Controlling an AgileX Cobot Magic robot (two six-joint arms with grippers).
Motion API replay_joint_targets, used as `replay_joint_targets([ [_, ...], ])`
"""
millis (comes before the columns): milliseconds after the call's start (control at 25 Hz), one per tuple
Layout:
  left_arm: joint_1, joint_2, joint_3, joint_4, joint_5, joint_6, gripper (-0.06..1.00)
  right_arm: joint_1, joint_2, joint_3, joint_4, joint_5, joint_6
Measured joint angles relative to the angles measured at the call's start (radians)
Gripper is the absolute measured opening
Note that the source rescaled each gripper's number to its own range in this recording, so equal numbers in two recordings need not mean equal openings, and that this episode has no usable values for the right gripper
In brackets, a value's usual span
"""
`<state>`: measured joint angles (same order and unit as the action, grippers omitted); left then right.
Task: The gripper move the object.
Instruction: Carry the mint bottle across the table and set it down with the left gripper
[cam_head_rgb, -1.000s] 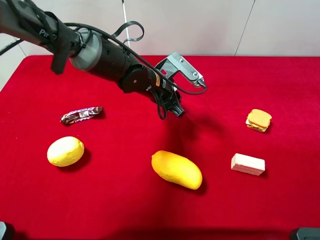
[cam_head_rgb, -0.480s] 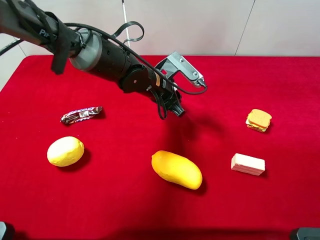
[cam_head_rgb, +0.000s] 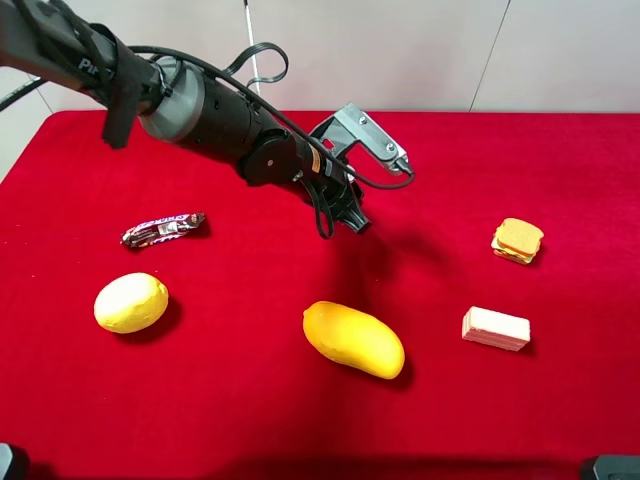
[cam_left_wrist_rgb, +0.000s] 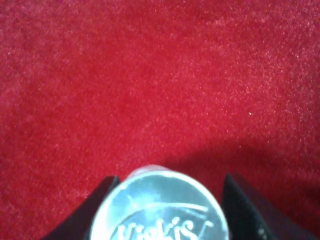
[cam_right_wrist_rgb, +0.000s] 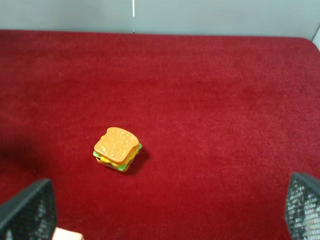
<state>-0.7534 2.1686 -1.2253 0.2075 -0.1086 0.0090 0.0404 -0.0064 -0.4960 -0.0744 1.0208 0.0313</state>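
Observation:
My left gripper (cam_head_rgb: 352, 218), black jaws on a thick black arm with a grey bracket, hangs over the middle of the red table. In the left wrist view the bottle's silver screw cap (cam_left_wrist_rgb: 160, 212) sits between the black jaws, which press on both its sides; the left gripper (cam_left_wrist_rgb: 167, 202) is shut on it. The bottle's body is hidden in the high view behind the jaws. My right gripper (cam_right_wrist_rgb: 165, 215) is open and empty, its mesh fingertips (cam_right_wrist_rgb: 27, 210) wide apart above the right side of the table.
A yellow mango (cam_head_rgb: 353, 339) lies in front of the left gripper. A lemon (cam_head_rgb: 131, 302) and a dark candy-bar wrapper (cam_head_rgb: 163, 228) lie at the left. A toy sandwich (cam_head_rgb: 517, 240) (cam_right_wrist_rgb: 118, 148) and a pink wafer block (cam_head_rgb: 495, 328) lie at the right.

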Motion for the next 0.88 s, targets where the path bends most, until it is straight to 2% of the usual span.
replay_joint_targets([
  [120, 0.000, 0.000, 0.000, 0.000, -0.002, 0.000, 0.21, 0.000, 0.000, 0.000, 0.000, 0.000, 0.000],
  [440, 0.000, 0.000, 0.000, 0.000, -0.003, 0.000, 0.66, 0.000, 0.000, 0.000, 0.000, 0.000, 0.000],
  [600, 0.000, 0.000, 0.000, 0.000, -0.003, 0.004, 0.85, 0.000, 0.000, 0.000, 0.000, 0.000, 0.000],
  [720, 0.000, 0.000, 0.000, 0.000, -0.003, 0.004, 0.95, 0.000, 0.000, 0.000, 0.000, 0.000, 0.000],
  [880, 0.000, 0.000, 0.000, 0.000, -0.003, 0.004, 0.99, 0.000, 0.000, 0.000, 0.000, -0.001, 0.000],
])
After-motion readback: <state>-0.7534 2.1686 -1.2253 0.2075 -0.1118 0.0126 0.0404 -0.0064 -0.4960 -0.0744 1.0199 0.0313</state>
